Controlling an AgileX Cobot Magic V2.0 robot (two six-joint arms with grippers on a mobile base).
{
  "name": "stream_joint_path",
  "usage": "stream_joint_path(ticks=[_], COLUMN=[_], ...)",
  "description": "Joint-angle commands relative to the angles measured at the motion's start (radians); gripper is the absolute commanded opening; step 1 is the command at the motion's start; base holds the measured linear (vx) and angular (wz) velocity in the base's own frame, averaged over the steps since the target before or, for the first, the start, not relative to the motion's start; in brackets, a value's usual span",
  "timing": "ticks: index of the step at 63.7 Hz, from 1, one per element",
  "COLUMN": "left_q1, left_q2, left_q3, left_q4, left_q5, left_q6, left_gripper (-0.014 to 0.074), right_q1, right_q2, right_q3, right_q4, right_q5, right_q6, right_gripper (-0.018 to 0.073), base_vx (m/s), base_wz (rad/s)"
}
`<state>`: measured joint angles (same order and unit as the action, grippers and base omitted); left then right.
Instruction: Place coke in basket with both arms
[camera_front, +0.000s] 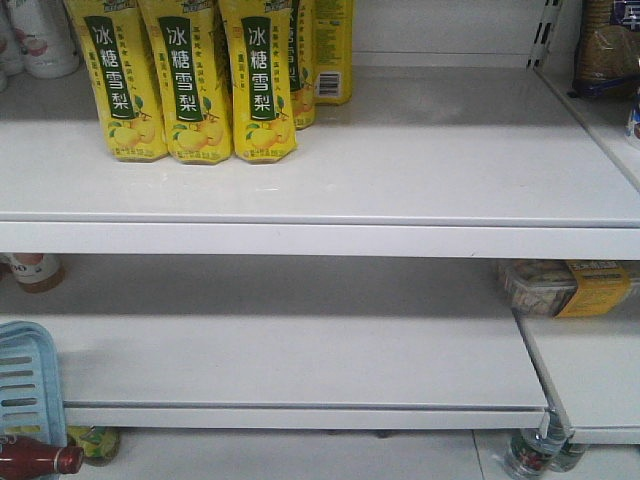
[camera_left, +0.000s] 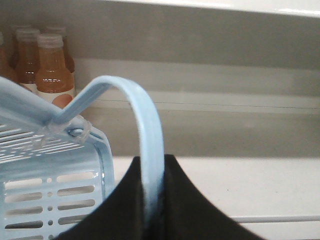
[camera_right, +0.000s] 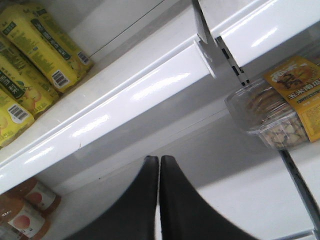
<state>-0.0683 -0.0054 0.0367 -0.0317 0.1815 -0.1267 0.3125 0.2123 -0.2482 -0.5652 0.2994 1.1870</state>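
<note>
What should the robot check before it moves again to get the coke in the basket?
1. Left gripper fingers holding the basket handle: ok, handle sits between them.
2. Basket in front view: ok, only its corner shows at the left edge.
3. Right gripper fingers: shut with nothing between them, not ok for grabbing.
4. Coke located: cannot tell; a red-brown bottle lies at the bottom left, label unseen.
5. Middle shelf: ok, bare in front.

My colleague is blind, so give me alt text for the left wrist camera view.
The black left gripper is shut on the pale blue swing handle of a slotted basket at lower left. Behind stand orange drink bottles under a white shelf.
</note>
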Motion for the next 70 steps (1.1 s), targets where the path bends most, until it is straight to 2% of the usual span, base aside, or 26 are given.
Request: stream_joint_path(ticks=[1, 11, 15, 18, 26, 35, 50, 57, 70], left_q1=[0.000, 0.000, 0.000, 0.000, 0.000, 0.000, 0.000, 0.000, 0.000], left_q2=[-0.021, -0.021, -0.021, -0.021, -0.021, -0.021, -0.020, -0.020, -0.020], left_q3=[-0.004, -0.004, -0.004, -0.004, -0.004, -0.004, -0.004, -0.004, -0.004], left_q4=[0.032, 0.032, 0.032, 0.032, 0.032, 0.032, 0.032, 0.032, 0.032], left_q5=[-0.171, -0.171, -0.171, -0.171, -0.171, -0.171, -0.171, -0.171, -0.171], left_q6=[0.036, 0.036, 0.036, 0.036, 0.036, 0.036, 0.036, 0.036, 0.036], left_gripper=[-0.0006, -0.0006, -0.0006, -0.0006, -0.0006, -0.0006, -0.0006, -0.0006, -0.0006], right_q1=[-0.002, -0.003, -0.003, -0.011, -0.084, -0.167, -0.263, -0.297, -0.313], right_q2=[0.007, 0.007, -0.003, -0.018, -0.096, -0.227, -0.241, -0.241, -0.241], right_q3=[-0.026, 0.035, 0.088, 0.130, 0.233, 0.289, 0.288, 0.288, 0.288], right_q4=[0.067, 0.270, 0.331, 0.368, 0.436, 0.437, 0.416, 0.409, 0.452], right_q5=[-0.065, -0.119, -0.163, -0.190, -0.210, -0.182, -0.170, -0.205, -0.332], right_q6=[-0.138, -0.484, -0.555, -0.579, -0.536, -0.469, -0.504, -0.609, -0.891], right_gripper=[-0.0006, -0.0006, -0.0006, -0.0006, -0.0006, -0.0006, -0.0006, -0.0006, -0.0006], base_vx=[0.00, 0.00, 0.00, 0.00, 0.00, 0.00, 0.00, 0.00, 0.00], base_wz=[0.00, 0.00, 0.00, 0.00, 0.00, 0.00, 0.00, 0.00, 0.00])
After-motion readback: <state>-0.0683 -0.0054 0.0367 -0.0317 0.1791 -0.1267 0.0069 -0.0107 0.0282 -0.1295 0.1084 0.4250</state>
